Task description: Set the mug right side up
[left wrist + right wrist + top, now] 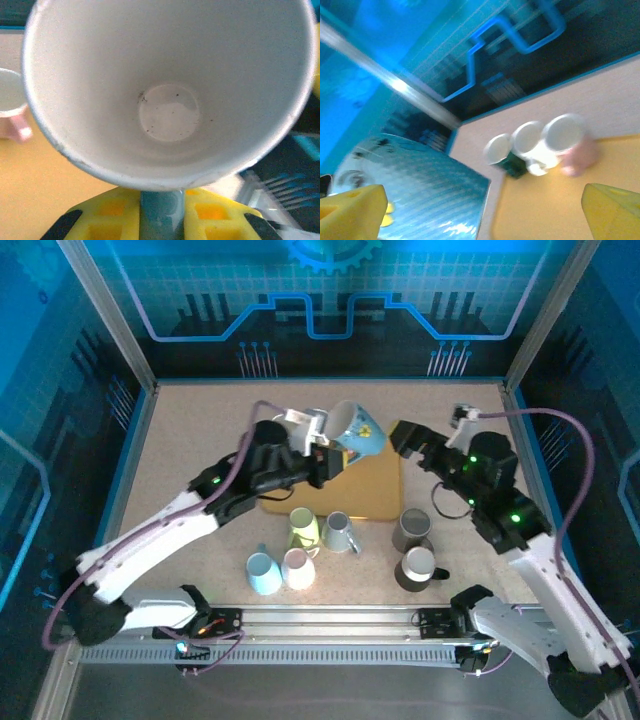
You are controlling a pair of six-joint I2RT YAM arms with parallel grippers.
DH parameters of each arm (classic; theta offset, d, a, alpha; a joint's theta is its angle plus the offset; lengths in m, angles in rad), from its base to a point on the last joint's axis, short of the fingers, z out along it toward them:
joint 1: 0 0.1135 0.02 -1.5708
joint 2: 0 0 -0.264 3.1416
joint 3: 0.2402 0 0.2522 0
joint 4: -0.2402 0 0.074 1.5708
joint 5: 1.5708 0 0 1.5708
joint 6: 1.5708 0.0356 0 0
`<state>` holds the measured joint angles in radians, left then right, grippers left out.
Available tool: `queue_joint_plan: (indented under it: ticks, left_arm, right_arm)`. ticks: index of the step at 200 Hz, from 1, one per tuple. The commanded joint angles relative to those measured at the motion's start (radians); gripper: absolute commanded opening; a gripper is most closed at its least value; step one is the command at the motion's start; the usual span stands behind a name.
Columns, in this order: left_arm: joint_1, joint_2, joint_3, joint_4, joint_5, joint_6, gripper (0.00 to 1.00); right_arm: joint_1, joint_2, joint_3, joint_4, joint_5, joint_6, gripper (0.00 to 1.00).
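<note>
**Blue mug (358, 428) held tilted over the far edge of the yellow board (375, 490), mid-counter (200, 440).**

The left end effector (325, 445) is clamped narrow on the mug at its handle. The mug leans with its white inside turned back toward that arm, neither upright nor mouth-down. The right end effector (408, 437) stands spread wide, holding nothing, just right of the mug. A cluster of other mugs (305, 530) sits nearer, along the board's near edge.

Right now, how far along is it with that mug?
Done: the left gripper has the mug gripped and raised. In hand: it's tilted, mouth sideways, over the mat. Left: finish turning it upright, set it down, let go. The right gripper is open, holding nothing.
</note>
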<state>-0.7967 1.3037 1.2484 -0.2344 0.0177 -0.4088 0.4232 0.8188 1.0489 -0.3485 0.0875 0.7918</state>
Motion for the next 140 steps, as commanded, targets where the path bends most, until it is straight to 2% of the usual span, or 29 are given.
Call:
queue_joint_plan:
  ticks: [1,27,47,83,140]
  left_arm:
    - [-0.063,0.163,0.159,-0.096,-0.302,0.148,0.00]
    - [-0.110,0.378,0.368,-0.178,-0.471,0.149,0.00]
    - [-0.128,0.531,0.518,-0.241,-0.582,0.128,0.00]
    - [-0.143,0.754,0.729,-0.320,-0.620,0.093,0.00]
    - [-0.133,0.972,0.889,-0.383,-0.651,0.027,0.00]
  right_arm:
    - [-0.018,-0.076,0.052,-0.295,0.267,-0.130,1.00]
    - [-0.020,-0.122,0.108,-0.383,0.387,-0.142,1.00]
    - [-0.020,-0.130,0.128,-0.429,0.428,-0.135,1.00]
    - [-0.021,-0.164,0.081,-0.416,0.400,-0.133,1.00]
    - [-0.022,-0.182,0.015,-0.385,0.318,-0.137,1.00]
